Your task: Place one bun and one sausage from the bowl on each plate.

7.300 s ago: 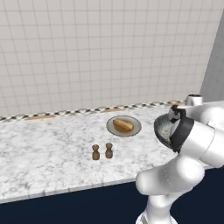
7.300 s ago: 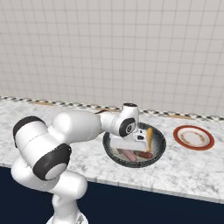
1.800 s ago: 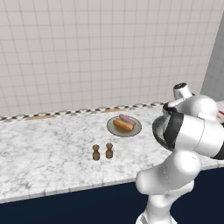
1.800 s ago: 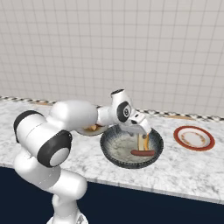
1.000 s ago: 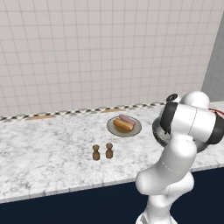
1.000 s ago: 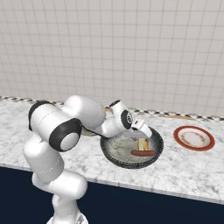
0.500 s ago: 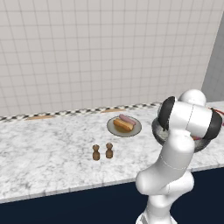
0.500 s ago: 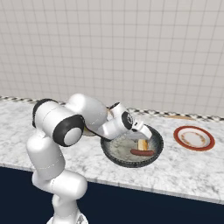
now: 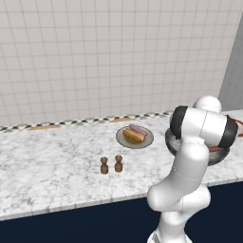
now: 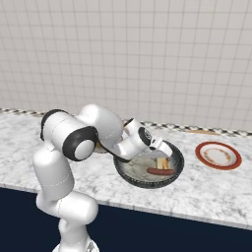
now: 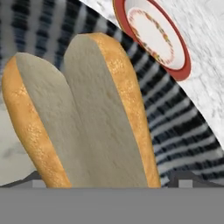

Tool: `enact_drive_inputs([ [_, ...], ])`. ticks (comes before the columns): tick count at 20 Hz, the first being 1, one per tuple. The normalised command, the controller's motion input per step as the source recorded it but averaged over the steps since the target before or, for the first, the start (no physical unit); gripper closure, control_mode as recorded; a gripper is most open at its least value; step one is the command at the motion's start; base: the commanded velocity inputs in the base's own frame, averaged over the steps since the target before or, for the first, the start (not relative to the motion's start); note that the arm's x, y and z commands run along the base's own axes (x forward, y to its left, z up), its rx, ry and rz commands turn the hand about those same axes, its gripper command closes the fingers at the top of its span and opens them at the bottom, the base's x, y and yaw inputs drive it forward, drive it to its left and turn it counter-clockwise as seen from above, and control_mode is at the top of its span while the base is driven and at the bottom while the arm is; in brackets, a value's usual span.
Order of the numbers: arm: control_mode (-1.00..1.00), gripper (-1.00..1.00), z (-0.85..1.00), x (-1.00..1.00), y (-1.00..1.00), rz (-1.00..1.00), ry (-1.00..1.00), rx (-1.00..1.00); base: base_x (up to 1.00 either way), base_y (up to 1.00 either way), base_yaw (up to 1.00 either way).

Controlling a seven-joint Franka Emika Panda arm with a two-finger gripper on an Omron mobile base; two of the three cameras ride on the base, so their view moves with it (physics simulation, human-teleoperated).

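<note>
The dark bowl [image 10: 147, 185] stands near the counter's front edge and holds a sausage [image 10: 160, 171] and a bun [image 10: 161, 162]. My gripper [image 10: 165, 150] reaches down into it, open, around the bun. In the hand view the split bun [image 11: 87, 113] stands close up between the two fingertips [image 11: 183, 178], with the striped bowl wall [image 11: 183, 131] behind it. The red-rimmed plate [image 10: 218, 155] lies bare to the right of the bowl, and the same plate [image 11: 153, 35] is at the top of the hand view. The grey plate [image 9: 144, 143] carries a bun [image 9: 134, 135] and a sausage [image 9: 138, 128].
Two small brown shakers [image 9: 111, 164] stand on the marble counter [image 9: 52, 161] left of the grey plate. A tiled wall runs along the back. My arm's elbow [image 9: 201, 128] covers most of the bowl [image 9: 218, 155] in the left base view.
The hand has come down and slightly right into the bowl, closer to the bun, while the elbow has swung round. The jaws have widened a little.
</note>
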Motion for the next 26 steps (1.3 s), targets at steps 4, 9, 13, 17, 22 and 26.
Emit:
enact_drive_inputs([
  [4,-1.00,1.00,0.11,-0.04,-0.06,-0.01,-0.03,0.00,0.00,0.00,0.00],
  [9,-1.00,1.00,0.98,-0.18,-0.57,-0.16,-0.25,0.10,0.00,0.00,0.00],
  [13,-1.00,1.00,1.00,0.04,-0.89,-0.33,-0.12,0.18,0.00,0.00,0.00],
  [17,-1.00,1.00,0.60,0.17,-0.98,-0.34,-0.01,0.37,0.00,0.00,0.00],
  [22,-1.00,1.00,-0.12,0.06,-0.81,-0.27,-0.08,0.52,0.00,0.00,0.00],
  [26,-1.00,1.00,-0.04,0.00,-0.11,-0.05,-0.04,0.19,0.00,0.00,0.00],
])
